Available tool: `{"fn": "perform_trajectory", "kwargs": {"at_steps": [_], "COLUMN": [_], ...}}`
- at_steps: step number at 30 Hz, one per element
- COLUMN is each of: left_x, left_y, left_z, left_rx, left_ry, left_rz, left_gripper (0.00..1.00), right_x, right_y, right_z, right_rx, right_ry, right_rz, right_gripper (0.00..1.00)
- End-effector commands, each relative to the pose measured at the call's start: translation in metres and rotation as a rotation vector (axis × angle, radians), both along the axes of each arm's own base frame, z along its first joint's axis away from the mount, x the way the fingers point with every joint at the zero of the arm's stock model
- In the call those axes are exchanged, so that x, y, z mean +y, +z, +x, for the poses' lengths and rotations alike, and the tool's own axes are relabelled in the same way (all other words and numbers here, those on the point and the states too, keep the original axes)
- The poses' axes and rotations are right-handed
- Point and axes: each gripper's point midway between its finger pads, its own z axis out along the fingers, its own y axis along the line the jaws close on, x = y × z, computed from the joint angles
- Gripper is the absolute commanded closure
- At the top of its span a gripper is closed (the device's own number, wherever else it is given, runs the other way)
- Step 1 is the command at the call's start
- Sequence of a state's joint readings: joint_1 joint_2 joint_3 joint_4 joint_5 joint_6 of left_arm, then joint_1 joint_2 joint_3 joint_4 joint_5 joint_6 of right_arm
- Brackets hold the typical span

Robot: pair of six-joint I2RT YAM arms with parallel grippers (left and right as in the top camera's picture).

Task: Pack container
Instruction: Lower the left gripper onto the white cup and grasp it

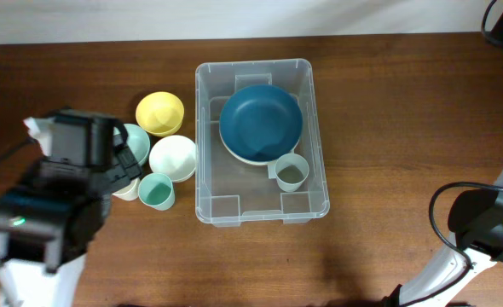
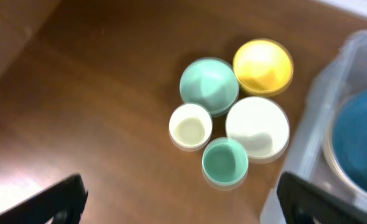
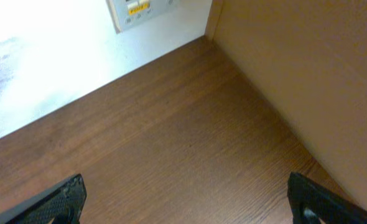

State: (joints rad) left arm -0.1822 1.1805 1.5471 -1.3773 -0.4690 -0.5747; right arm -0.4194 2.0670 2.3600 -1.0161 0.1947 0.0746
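Large clear plastic rectangular container sits mid-way across the dark brown wooden table, partly filled.

Inside it: a wide dark blue bowl at the far end, with a small pale grey-green cup just beside its near rim. Clustered left of the container: a yellow bowl, a white bowl, a teal cup, a mint bowl and a cream cup. Left gripper hangs above this cluster, jaws spread wide and holding nothing. Right gripper is over bare wood near the table's right edge, jaws likewise wide apart and holding nothing.
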Motion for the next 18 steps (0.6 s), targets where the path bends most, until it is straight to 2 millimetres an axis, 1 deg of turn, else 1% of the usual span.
{"fn": "perform_trajectory", "kwargs": {"at_steps": [1, 4, 6, 9, 12, 15, 16, 18], "left_x": [0.018, 0.032, 0.042, 0.056, 0.059, 0.059, 0.059, 0.06], "left_y": [-0.062, -0.108, -0.128, -0.15, -0.166, -0.183, -0.188, -0.201], "left_z": [0.004, 0.012, 0.016, 0.028, 0.044, 0.053, 0.054, 0.054], "left_rx": [0.072, 0.092, 0.09, 0.073, 0.072, 0.09, 0.099, 0.133], "left_ry": [0.12, 0.18, 0.223, 0.244, 0.194, 0.16, 0.162, 0.158], "left_rz": [0.022, -0.02, -0.063, -0.139, -0.274, -0.402, -0.425, -0.453], "left_gripper": [0.01, 0.01, 0.01, 0.02, 0.05, 0.11, 0.17, 0.22], "right_x": [-0.002, -0.002, -0.002, -0.002, -0.002, -0.002, -0.002, -0.002], "right_y": [0.011, 0.011, 0.011, 0.011, 0.011, 0.011, 0.011, 0.011], "right_z": [-0.001, -0.001, -0.001, -0.001, -0.001, -0.001, -0.001, -0.001], "right_rx": [-0.024, -0.024, -0.024, -0.024, -0.024, -0.024, -0.024, -0.024], "right_ry": [-0.013, -0.013, -0.013, -0.013, -0.013, -0.013, -0.013, -0.013], "right_rz": [-0.015, -0.015, -0.015, -0.015, -0.015, -0.015, -0.015, -0.015], "right_gripper": [0.01, 0.01, 0.01, 0.01, 0.01, 0.01, 0.01, 0.01]}}
